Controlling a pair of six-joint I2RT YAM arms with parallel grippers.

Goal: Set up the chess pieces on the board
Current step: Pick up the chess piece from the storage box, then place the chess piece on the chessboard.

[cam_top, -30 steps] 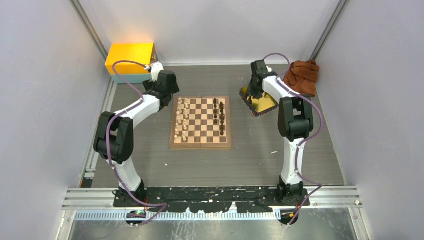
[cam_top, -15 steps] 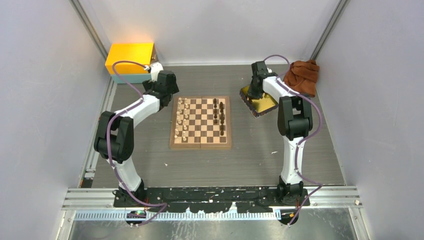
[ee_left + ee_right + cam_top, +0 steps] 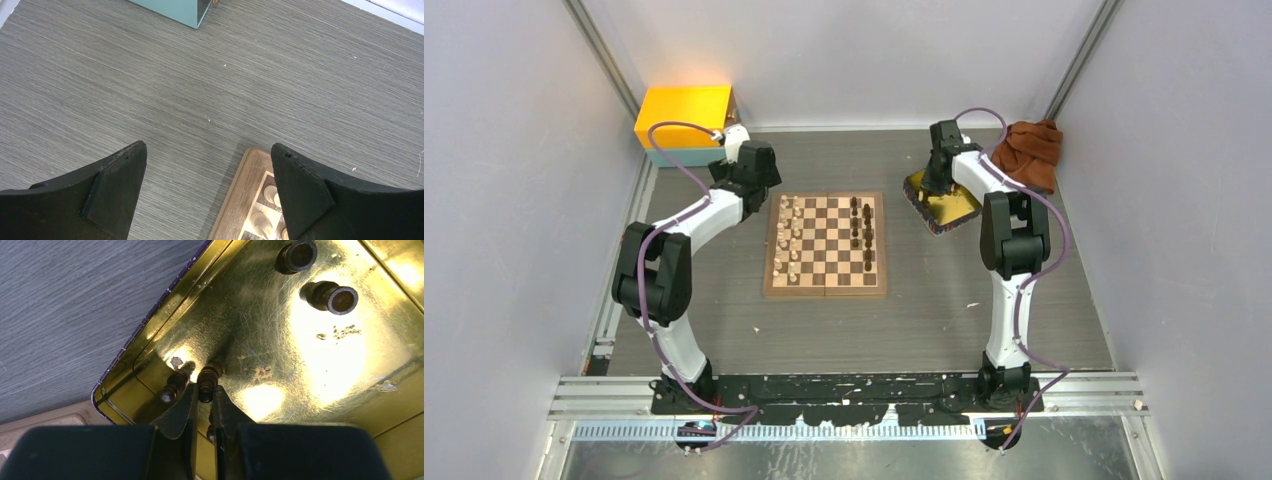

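Observation:
The chessboard (image 3: 826, 245) lies mid-table with pale pieces (image 3: 790, 235) in its left columns and dark pieces (image 3: 861, 232) on its right. My left gripper (image 3: 207, 172) is open and empty, hovering over the board's far left corner (image 3: 247, 177); pale pieces (image 3: 262, 220) show below it. My right gripper (image 3: 205, 390) is down in the yellow tray (image 3: 310, 355) and shut on a dark chess piece (image 3: 208, 379). Another dark piece (image 3: 172, 385) lies just left of it, and two more (image 3: 330, 294) lie farther in the tray.
A yellow box on a teal base (image 3: 682, 122) stands at the back left. A brown cloth (image 3: 1030, 150) lies at the back right beside the tray (image 3: 939, 205). Grey walls enclose the table.
The right wrist has shifted slightly right over the tray. The left arm and the board pieces have not moved.

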